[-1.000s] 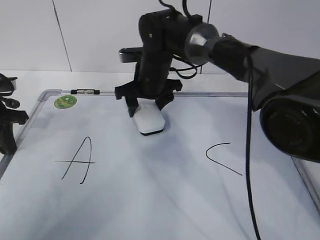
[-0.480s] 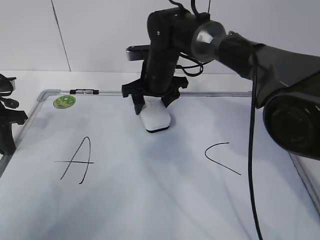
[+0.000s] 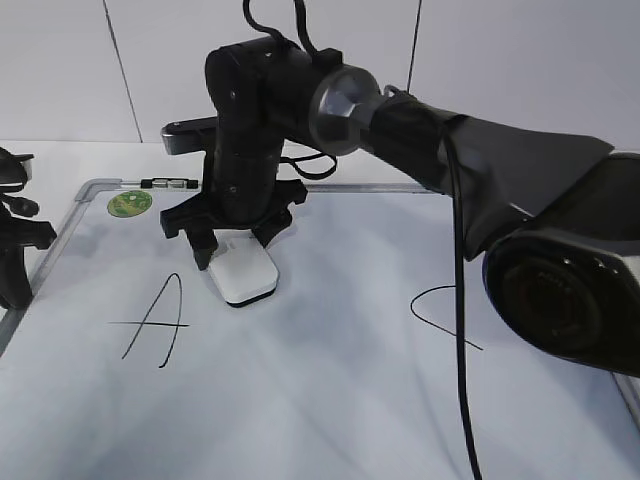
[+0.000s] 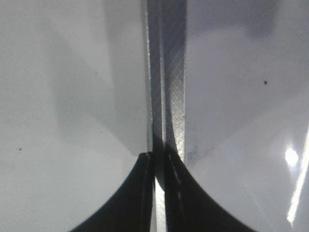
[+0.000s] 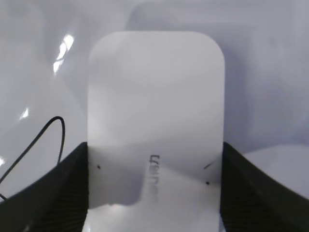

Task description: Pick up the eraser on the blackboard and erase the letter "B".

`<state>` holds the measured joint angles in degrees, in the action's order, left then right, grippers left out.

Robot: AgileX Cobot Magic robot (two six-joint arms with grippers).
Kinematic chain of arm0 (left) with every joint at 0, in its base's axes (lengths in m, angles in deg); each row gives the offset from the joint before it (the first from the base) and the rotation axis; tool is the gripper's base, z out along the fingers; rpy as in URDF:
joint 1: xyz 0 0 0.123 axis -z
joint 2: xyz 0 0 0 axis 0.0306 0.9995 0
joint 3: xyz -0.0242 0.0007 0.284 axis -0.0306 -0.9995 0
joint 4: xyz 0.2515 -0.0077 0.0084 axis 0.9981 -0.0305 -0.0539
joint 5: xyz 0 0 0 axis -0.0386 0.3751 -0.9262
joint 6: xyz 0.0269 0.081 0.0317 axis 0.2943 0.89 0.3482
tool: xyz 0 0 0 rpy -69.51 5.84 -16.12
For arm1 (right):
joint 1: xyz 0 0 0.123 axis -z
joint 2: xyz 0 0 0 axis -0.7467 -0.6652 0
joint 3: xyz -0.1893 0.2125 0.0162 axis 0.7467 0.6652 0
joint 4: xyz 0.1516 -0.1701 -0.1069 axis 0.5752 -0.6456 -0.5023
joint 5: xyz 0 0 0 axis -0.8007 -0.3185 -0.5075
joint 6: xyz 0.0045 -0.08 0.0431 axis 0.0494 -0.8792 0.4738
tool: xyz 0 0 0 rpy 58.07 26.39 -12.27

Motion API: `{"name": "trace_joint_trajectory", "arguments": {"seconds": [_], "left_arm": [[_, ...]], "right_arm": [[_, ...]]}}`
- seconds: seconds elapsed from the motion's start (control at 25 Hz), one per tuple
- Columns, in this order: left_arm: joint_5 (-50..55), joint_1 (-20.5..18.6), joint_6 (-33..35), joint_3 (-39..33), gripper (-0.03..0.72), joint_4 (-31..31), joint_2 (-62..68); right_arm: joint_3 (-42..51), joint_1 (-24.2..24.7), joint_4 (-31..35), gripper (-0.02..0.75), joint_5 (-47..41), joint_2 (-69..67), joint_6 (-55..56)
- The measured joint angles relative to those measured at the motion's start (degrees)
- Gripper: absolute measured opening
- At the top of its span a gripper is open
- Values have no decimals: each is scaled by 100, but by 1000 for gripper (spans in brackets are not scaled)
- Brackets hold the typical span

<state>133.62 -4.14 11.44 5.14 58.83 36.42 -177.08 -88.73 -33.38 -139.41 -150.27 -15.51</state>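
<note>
Hidden: the small hand-drawn letter "B" cannot be found in any view. The angular black letter "C" (image 3: pixel 445 318) is partly crossed by a hanging cable.
Eraser: the white rounded-rectangular plastic eraser (image 3: pixel 243 274) lies flat on the large white dry-erase blackboard with a silver-grey frame (image 3: pixel 330 400), just right of the black handwritten letter "A" (image 3: pixel 158 320); its rear end is covered by the arm.
Axis: long side runs from the far edge toward the camera, leaning slightly right.
Right gripper (image 5: pixel 154 193): closed against both long sides of the eraser.
Left gripper (image 4: pixel 159 166): fingers pressed together, empty, over the frame edge.
</note>
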Motion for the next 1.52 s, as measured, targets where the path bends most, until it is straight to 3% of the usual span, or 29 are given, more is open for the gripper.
{"name": "trace_joint_trajectory", "arguments": {"seconds": [0.48, 1.04, 1.24, 1.4, 1.52], "left_arm": [[-10, 0, -2, 0, 26, 0, 0], [-21, 0, -12, 0, 26, 51, 0], [-21, 0, -12, 0, 26, 95, 0], [-21, 0, -12, 0, 26, 95, 0], [-21, 0, -12, 0, 26, 95, 0]], "right_arm": [[0, 1128, 66, 550, 0, 11, 0], [122, 1179, 470, 550, -82, 992, -57], [908, 1179, 99, 550, -82, 1733, -9], [1928, 1226, -527, 550, -82, 2322, 360], [2678, 1388, -635, 550, -82, 2841, 445]]}}
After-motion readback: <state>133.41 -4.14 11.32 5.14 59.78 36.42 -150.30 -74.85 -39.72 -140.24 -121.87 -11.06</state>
